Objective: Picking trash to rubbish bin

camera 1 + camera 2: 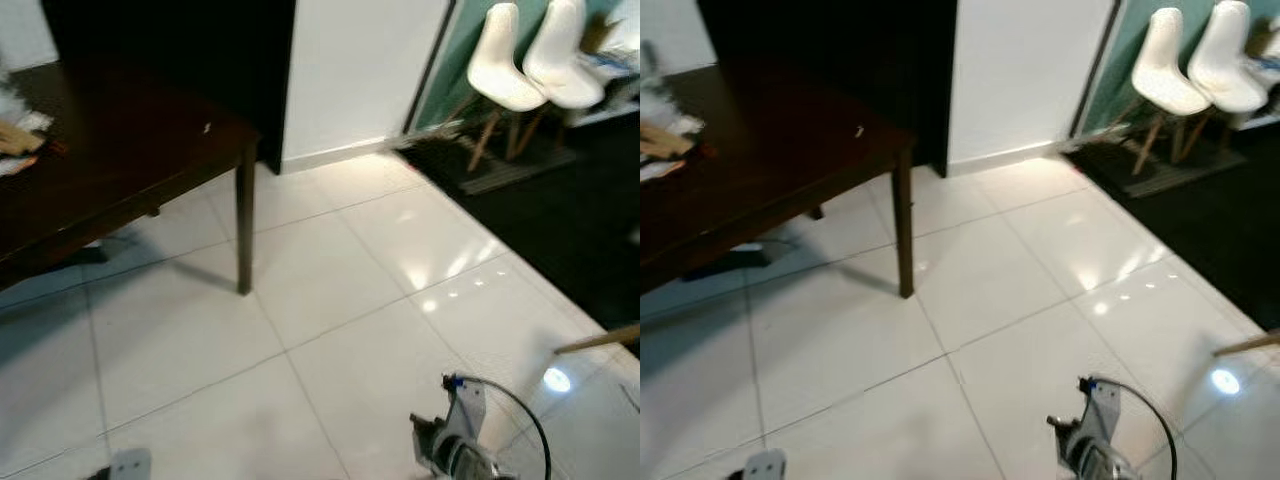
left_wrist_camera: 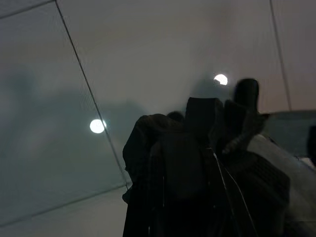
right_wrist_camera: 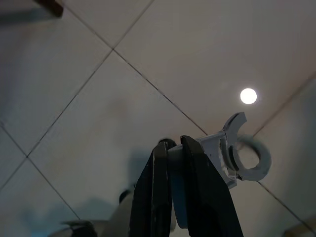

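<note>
Right wrist view shows the right claw [image 3: 170, 148] with its black fingers closed above the white tiled floor [image 3: 98, 98], holding a pale piece of trash with a ring-shaped end, and no bin can be made out near it.

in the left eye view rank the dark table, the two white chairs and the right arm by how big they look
1. Table, by far the largest.
2. The two white chairs look alike, so no ranking between them; they stand farther off, which shrinks them.
3. Right arm, smallest, though cut off by the frame edge.
</note>
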